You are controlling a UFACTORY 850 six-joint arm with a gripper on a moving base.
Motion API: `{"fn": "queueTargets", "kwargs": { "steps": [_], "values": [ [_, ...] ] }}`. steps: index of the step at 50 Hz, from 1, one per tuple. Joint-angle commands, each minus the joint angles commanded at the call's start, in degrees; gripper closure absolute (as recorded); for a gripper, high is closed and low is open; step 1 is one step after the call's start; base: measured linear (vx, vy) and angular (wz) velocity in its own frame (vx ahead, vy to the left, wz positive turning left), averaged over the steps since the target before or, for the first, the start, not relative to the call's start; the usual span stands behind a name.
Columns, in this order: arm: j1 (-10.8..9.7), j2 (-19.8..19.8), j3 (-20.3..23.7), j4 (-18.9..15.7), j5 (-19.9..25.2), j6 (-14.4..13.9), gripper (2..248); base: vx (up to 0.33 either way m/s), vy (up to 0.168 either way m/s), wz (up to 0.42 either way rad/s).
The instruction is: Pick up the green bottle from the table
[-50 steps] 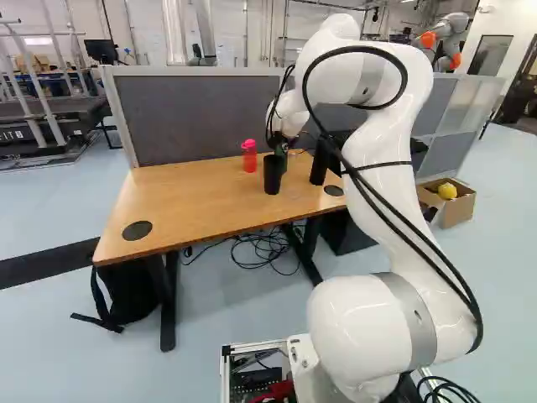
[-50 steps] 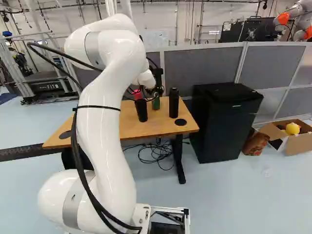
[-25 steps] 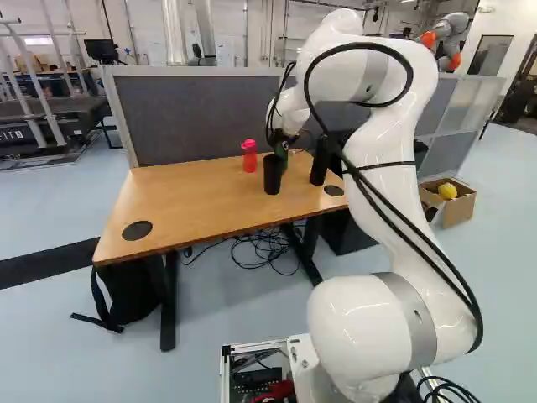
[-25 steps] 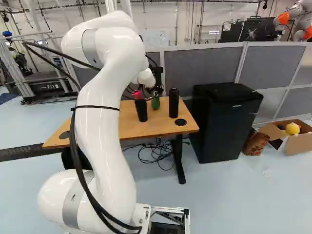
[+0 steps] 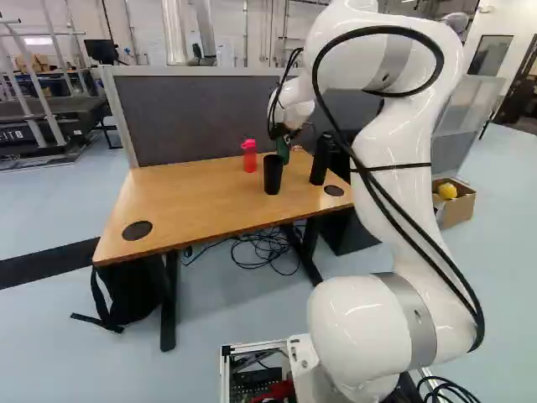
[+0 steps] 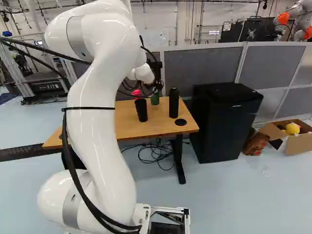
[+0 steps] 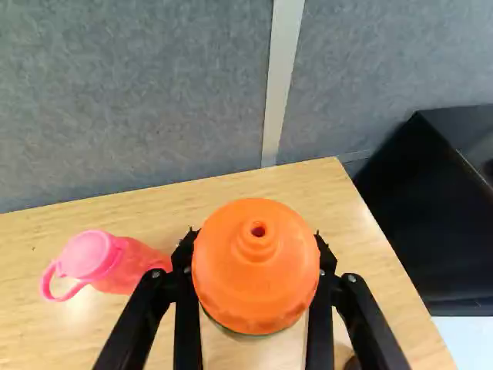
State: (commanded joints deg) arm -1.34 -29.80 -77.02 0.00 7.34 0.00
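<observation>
In the left base view my gripper (image 5: 284,133) is at the top of the green bottle (image 5: 284,153), behind the black cup. The same green bottle (image 6: 155,99) hangs upright in the right base view, its base above the tabletop (image 6: 156,126). Seen from the wrist, the gripper (image 7: 255,248) is shut on the bottle, with a finger on each side of its orange cap (image 7: 256,289); the cap hides most of the green body.
On the table (image 5: 185,197) stand a black cup (image 5: 273,175), a pink-red bottle (image 5: 250,158) and a black bottle (image 6: 174,102). A grey partition (image 7: 139,92) rises behind; a black cabinet (image 6: 224,122) stands to the right. Another robot (image 6: 295,19) is far back.
The green bottle has risen off the table with my gripper, clearing the tabletop behind the cup. My arm has shifted and its upper part bends differently; the base has not moved.
</observation>
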Motion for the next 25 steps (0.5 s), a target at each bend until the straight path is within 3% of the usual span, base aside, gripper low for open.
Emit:
{"fn": "queueTargets", "kwargs": {
  "steps": [25],
  "values": [
    [-0.82,7.01,5.51,0.00,4.78,0.00,129,0.000,0.000,0.000]
  ]
}}
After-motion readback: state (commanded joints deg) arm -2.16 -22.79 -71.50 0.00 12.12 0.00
